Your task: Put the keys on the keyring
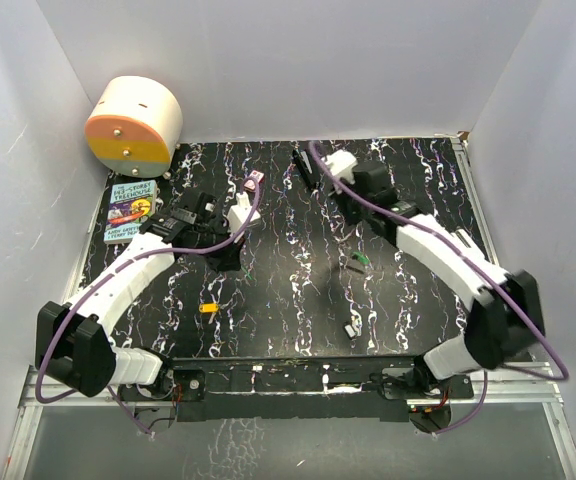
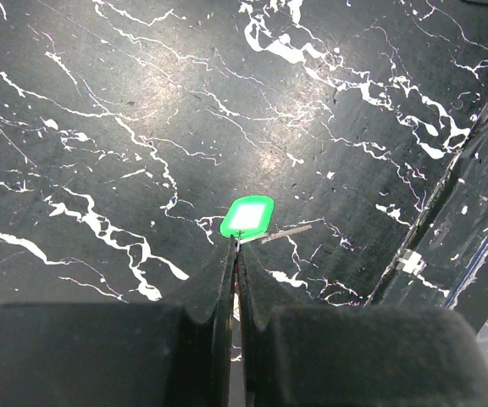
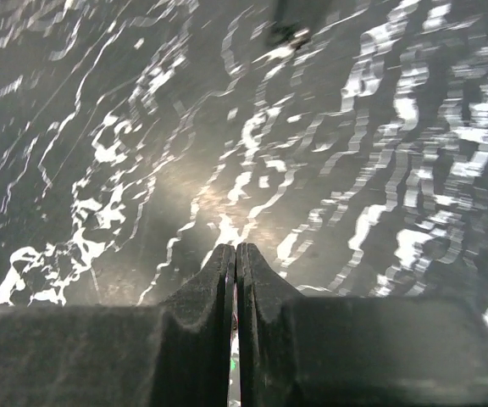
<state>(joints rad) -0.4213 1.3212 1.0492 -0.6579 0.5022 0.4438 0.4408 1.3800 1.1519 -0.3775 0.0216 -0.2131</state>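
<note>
A key with a bright green oblong tag (image 2: 248, 216) and a thin silvery blade lies flat on the black marbled mat, just past my left gripper's (image 2: 237, 246) tips. Another green tag shows right of centre in the top view (image 1: 359, 261). My left gripper (image 1: 230, 252) is shut, with only a thin sliver at the tips that I cannot identify. My right gripper (image 3: 234, 250) is shut with nothing visibly held, over bare mat at the back middle (image 1: 306, 168); its view is blurred. I cannot make out the keyring.
A small dark-and-silvery object (image 1: 351, 328) lies near the front of the mat and a small orange bit (image 1: 208, 308) front left. A pink card (image 1: 256, 180), a book (image 1: 130, 212) and a round cream-and-orange box (image 1: 135, 123) sit at the back left. White walls surround the mat.
</note>
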